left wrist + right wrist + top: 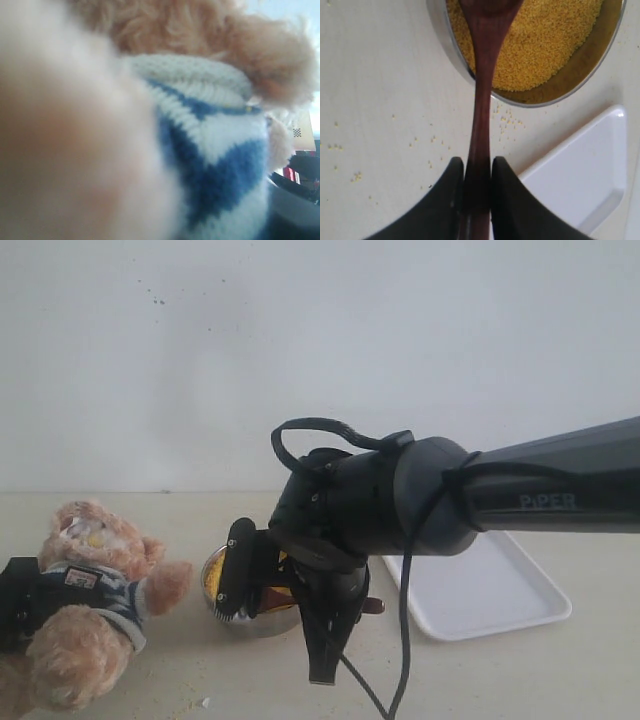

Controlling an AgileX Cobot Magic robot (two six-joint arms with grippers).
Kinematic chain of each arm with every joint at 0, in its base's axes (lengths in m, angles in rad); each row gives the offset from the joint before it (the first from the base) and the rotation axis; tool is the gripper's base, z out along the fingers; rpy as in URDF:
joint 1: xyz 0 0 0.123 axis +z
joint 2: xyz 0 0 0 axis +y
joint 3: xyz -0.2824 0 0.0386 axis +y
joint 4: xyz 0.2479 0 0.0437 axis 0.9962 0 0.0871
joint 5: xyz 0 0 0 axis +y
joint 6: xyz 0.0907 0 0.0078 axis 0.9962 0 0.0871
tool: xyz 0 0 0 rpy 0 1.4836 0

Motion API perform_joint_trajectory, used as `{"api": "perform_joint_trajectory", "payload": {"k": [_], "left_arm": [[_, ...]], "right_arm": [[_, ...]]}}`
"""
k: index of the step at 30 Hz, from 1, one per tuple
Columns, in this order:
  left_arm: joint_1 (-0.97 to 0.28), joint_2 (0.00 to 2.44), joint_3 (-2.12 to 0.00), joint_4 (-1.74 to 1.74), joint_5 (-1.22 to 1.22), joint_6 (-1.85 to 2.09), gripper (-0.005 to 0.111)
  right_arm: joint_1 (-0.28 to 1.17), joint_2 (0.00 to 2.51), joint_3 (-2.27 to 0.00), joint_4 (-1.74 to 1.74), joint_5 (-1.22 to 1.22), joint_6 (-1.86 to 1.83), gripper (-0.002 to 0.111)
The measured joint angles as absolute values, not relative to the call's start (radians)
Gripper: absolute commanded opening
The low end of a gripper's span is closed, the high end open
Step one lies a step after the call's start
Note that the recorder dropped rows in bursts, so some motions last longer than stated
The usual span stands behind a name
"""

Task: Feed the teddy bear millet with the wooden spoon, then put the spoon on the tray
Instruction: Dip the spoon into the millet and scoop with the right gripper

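While I am watching the right wrist view, the right gripper (477,167) is clamping the slim handle of the wooden spoon (482,100), its two dark fingers (445,200) pressing on either side of the wood with no room left between them and it. The spoon's handle is crossing the rim of the steel bowl (600,60), and its oval end is reaching over the millet (545,40); the tip is running out of the picture, so I cannot tell whether it is touching the grain. The bowl is sitting near the middle of the table (520,680), with loose yellow grains (507,120) lying on the surface just beside it. The tray (490,590) is lying flat toward the table's right edge, close to the bowl but apart from it. The teddy bear (90,610) is leaning toward the table's left edge, one paw stretching out toward the bowl. The left gripper (20,598) is showing only as a black shape against the bear's striped shirt, and its own camera is filling with fur and knitted stripes, so I cannot tell how far its fingers are standing apart.
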State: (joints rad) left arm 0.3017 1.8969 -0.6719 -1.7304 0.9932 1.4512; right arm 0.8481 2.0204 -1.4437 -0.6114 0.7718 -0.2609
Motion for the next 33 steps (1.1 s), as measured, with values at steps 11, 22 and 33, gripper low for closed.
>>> {"api": "perform_joint_trajectory", "payload": {"k": [11, 22, 33], "left_arm": [[0.302, 1.897, -0.672, -1.730, 0.995, 1.451, 0.004], [0.302, 1.897, -0.672, -1.730, 0.995, 1.451, 0.004], [0.302, 1.897, -0.673, -1.658, 1.085, 1.408, 0.004]], "right_arm": [[0.815, 2.022, -1.506, -0.435, 0.749, -0.261, 0.000], [0.767, 2.023, -1.521, -0.403, 0.756, -0.253, 0.000], [0.716, 2.017, -1.522, -0.248, 0.914, -0.315, 0.000]]}}
